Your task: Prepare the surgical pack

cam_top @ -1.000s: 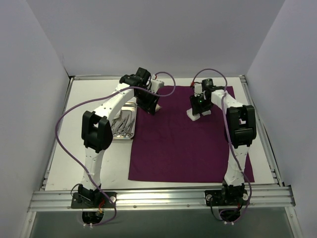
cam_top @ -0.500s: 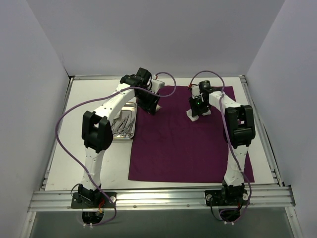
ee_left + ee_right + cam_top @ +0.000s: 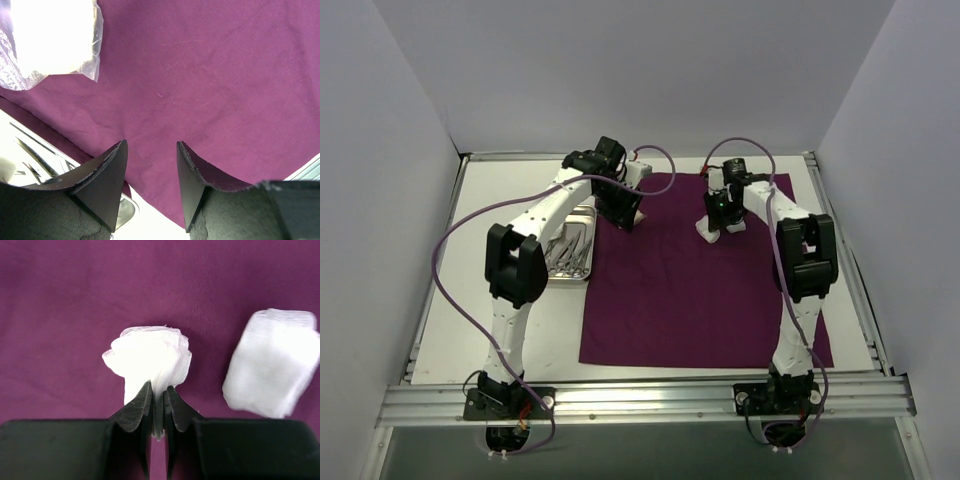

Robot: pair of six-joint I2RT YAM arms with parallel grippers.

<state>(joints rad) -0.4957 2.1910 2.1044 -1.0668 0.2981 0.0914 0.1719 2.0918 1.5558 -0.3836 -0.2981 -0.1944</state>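
Right gripper [image 3: 157, 390]: jaws almost together, pinching the near edge of a gauze pad [image 3: 150, 352]. The pad bunches into a crumpled white fan of open-weave mesh just ahead of the fingertips, over the purple cloth [image 3: 75, 300], and a second gauze pad [image 3: 272, 362], a soft rounded rectangle, lies beside it clear of the jaws. Left gripper [image 3: 150, 155]: jaws partly apart with nothing between them, above the matte woven cloth, a crinkled clear plastic packet [image 3: 50, 40] lying ahead. Steel tray [image 3: 568, 281]: shiny, rectangular, just beside the cloth's left edge, holding thin metal instruments [image 3: 575, 240].
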